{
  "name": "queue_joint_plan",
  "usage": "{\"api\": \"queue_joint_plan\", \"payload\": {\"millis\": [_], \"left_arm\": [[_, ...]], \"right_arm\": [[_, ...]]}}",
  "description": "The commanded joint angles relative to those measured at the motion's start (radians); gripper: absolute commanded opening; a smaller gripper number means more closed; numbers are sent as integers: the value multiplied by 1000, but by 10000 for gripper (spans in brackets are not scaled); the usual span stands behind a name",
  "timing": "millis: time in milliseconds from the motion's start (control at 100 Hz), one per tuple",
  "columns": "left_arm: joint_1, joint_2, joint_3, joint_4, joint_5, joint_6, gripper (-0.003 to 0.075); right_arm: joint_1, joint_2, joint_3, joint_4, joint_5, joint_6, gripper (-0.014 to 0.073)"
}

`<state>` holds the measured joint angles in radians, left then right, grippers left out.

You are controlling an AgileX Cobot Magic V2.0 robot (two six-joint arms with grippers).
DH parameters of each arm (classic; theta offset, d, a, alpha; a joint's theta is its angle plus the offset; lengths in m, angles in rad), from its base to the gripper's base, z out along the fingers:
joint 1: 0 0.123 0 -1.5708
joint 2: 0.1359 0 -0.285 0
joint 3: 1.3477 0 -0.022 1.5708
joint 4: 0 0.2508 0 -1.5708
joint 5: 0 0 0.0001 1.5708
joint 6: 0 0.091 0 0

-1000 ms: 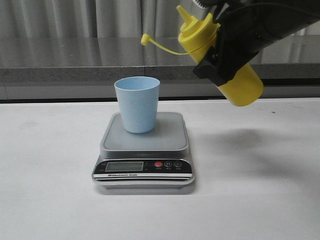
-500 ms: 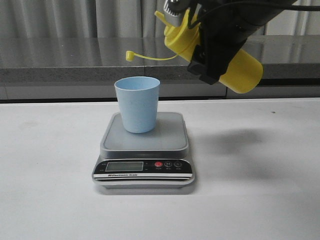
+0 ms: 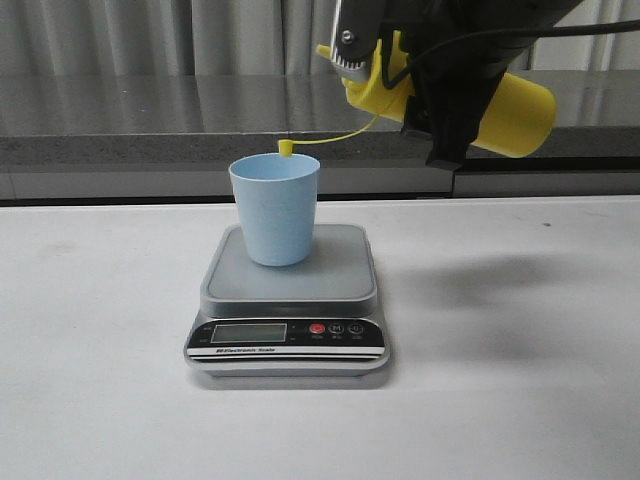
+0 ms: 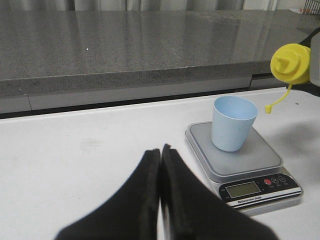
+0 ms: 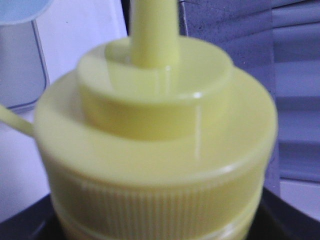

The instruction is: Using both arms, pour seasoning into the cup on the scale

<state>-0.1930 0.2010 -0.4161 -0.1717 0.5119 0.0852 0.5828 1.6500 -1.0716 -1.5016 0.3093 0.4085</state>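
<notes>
Two claws share this stage: my right gripper [image 3: 440, 90] is clamped around the yellow squeeze bottle [image 3: 515, 112], held nearly level above the table, nozzle toward the pale blue cup [image 3: 275, 208]; my left gripper [image 4: 161, 155] rests pressed together, holding nothing. Tethered cap [image 3: 285, 149] dangles at the cup's rim. Cup stands on the digital scale [image 3: 288, 300]. Judgement: I should bring the nozzle over the opening and squeeze gently.
</notes>
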Motion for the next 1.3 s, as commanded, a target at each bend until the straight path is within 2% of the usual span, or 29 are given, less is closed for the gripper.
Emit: {"api": "queue_joint_plan", "payload": {"millis": [0, 170, 380, 740, 1290], "left_arm": [[1, 10, -24, -11, -72, -9, -20], [1, 10, -24, -11, -72, -9, -20], [1, 10, -24, -11, -72, -9, -20], [1, 10, -24, -11, -72, -9, -20], [1, 10, -24, -11, -72, -9, -20]], "right_arm": [[7, -34, -35, -95, 45, 0, -62], [21, -18, -35, -222, 71, 0, -62], [23, 6, -35, -296, 115, 0, -62], [23, 79, -38, -296, 224, -42, -62], [49, 97, -77, -296, 221, -141, -62]]}}
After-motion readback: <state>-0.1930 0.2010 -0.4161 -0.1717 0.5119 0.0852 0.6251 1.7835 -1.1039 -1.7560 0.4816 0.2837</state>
